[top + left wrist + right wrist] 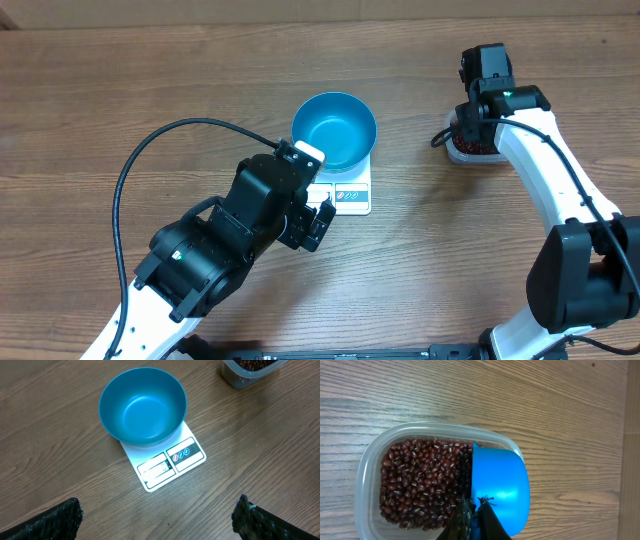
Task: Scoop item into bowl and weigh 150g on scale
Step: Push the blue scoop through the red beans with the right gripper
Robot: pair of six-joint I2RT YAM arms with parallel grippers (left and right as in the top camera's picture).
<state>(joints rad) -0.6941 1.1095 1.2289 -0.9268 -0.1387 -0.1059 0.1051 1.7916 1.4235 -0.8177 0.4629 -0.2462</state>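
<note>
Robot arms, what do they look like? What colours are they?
Both arms are white tubes with chunky black joints. The left arm has a thin black cable looping beside it; the right arm shows a small green light. The left gripper has rough black fingers, and the right gripper is dark too.

Blue bowl (142,407) sits upright on white scale (167,466); maroon beans (420,485) lie in clear tub (364,462).
</note>
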